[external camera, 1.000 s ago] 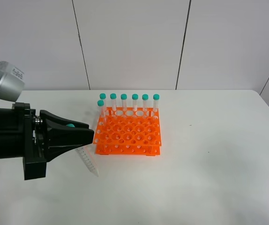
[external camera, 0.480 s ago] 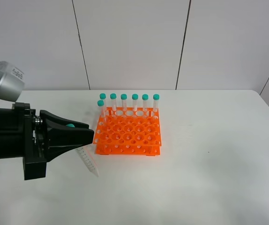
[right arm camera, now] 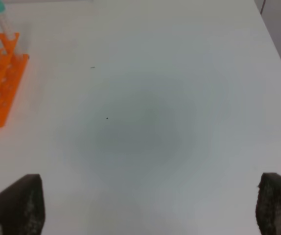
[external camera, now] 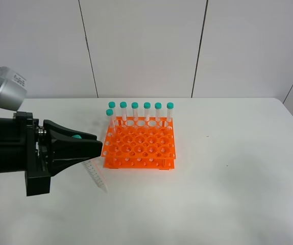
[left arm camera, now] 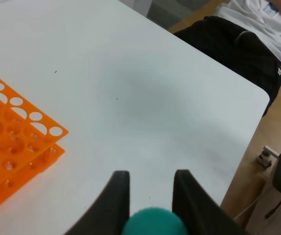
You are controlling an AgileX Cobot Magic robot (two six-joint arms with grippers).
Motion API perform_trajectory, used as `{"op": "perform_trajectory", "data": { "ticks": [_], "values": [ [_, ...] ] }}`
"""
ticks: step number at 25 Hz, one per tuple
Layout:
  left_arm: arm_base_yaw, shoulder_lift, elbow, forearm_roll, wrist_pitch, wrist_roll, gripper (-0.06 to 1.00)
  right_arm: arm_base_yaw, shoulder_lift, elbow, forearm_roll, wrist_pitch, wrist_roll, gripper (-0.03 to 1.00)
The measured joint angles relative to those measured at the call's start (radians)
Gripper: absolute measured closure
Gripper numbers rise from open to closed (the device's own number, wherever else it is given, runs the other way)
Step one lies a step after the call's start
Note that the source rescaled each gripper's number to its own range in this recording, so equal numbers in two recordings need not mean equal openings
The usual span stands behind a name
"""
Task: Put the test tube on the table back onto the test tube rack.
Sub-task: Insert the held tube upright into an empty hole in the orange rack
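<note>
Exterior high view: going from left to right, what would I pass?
The left tool shut on a tube → orange rack with a row of capped tubes along its back → bare table.

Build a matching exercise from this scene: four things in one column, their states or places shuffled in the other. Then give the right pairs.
Column one:
1. test tube
2. test tube rack
3. left gripper
4. right gripper

Column two:
A. open, above bare table
B. tilted, teal cap end clamped between fingers
C. orange, standing on the table
D. shut on a tube

Pairs: 1-B; 2-C; 3-D; 4-A
</note>
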Motion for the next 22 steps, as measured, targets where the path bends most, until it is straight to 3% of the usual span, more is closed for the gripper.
{"op": "perform_trajectory", "data": {
  "ticks": [9,22],
  "values": [
    [0.0,0.0,0.0,0.0,0.0,0.0,0.94,0.11,0.0,0.0,0.0,0.0,0.0,-0.03],
    [0.0,0.0,0.0,0.0,0.0,0.0,0.94,0.116,0.0,0.0,0.0,-0.001,0.0,-0.03]
  ]
}}
